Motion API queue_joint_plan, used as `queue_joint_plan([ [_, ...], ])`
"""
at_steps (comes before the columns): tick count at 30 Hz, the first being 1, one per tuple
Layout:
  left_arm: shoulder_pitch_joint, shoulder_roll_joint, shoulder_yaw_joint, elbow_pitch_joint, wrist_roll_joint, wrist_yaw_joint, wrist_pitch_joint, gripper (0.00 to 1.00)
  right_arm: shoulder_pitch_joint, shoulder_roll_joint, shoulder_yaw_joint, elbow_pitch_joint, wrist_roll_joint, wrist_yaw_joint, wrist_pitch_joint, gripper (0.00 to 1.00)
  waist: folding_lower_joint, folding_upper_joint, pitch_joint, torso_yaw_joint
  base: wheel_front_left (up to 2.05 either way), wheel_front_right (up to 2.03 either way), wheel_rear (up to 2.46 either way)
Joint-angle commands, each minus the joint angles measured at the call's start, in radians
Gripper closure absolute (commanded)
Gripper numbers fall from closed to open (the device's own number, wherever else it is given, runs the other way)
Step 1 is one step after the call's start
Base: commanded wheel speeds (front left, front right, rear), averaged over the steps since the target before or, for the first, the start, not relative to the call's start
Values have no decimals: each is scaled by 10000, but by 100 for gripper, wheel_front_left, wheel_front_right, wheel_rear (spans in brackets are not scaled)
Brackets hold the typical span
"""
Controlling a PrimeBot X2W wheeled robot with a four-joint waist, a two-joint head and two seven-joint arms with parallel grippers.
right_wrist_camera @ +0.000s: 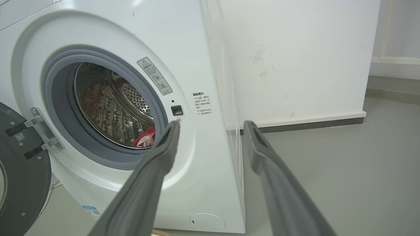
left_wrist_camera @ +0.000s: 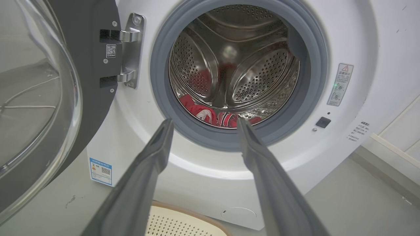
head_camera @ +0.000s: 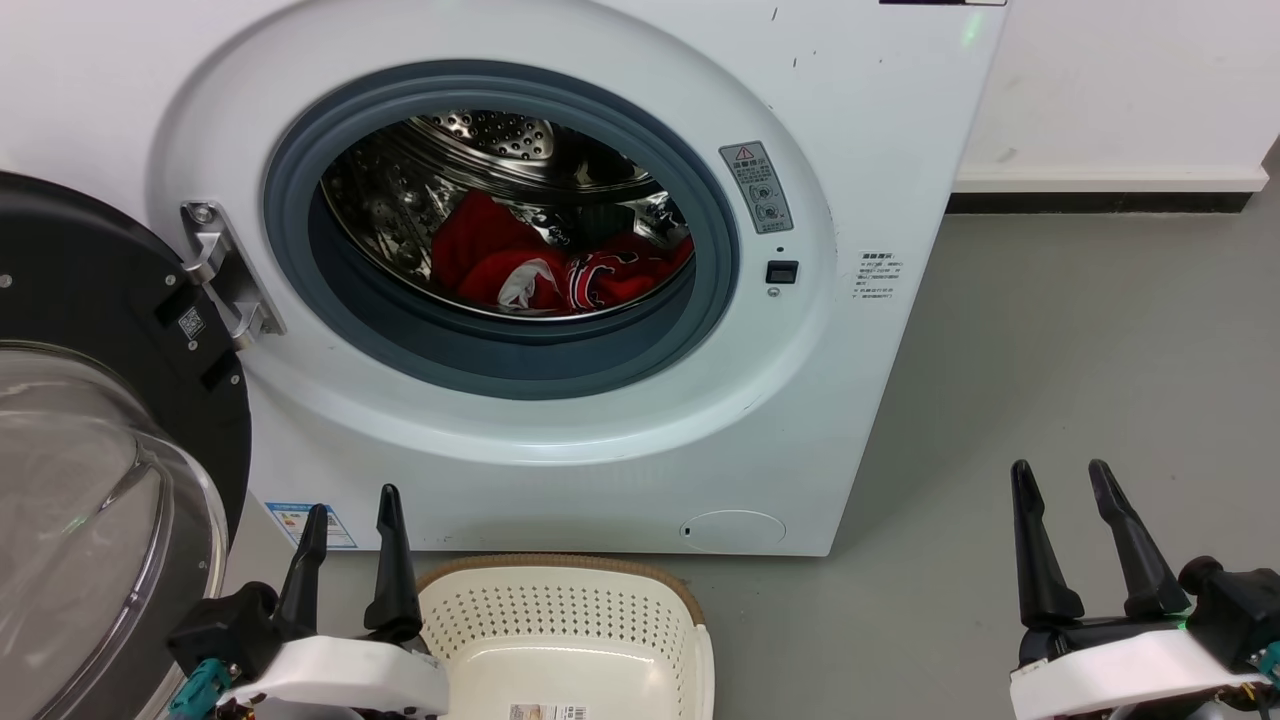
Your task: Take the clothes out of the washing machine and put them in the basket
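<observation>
While the clothes (head_camera: 560,270) lie in the washing machine (head_camera: 860,150) and your left end effector (head_camera: 353,500) and right end effector (head_camera: 1059,466) hang spread, begin removal: reach in, pinch

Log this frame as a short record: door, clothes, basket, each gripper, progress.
door: open, swung to the robot's left
clothes: red heap low inside the washing machine
basket: on the floor in front of the machine, no clothes in the part that shows
left gripper: open, empty, beside the basket
right gripper: open, empty, above bare floor to the machine's right
progress: nothing taken out yet
</observation>
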Motion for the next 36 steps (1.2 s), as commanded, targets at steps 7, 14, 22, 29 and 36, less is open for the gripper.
queue_joint_plan([
  [7,73,4,-57,-65,714,-5,-241,0,166,2,53,-230,-750,-3,-224,0,0,0,16,23,0,0,0],
  [14,170,4,-136,-19,1216,57,-386,0,244,4,74,-265,-1279,-3,-374,0,0,0,14,26,0,0,0],
  [22,230,5,-203,22,1728,74,-542,0,370,5,81,-322,-1787,-3,-542,0,0,0,11,28,0,0,0],
  [29,282,5,-215,94,2160,45,-682,0,420,8,56,-338,-2064,-3,-665,0,0,0,11,13,0,0,0],
  [36,358,6,-229,190,2581,80,-803,0,498,10,77,-334,-2424,-3,-810,0,0,0,0,-9,0,0,0],
])
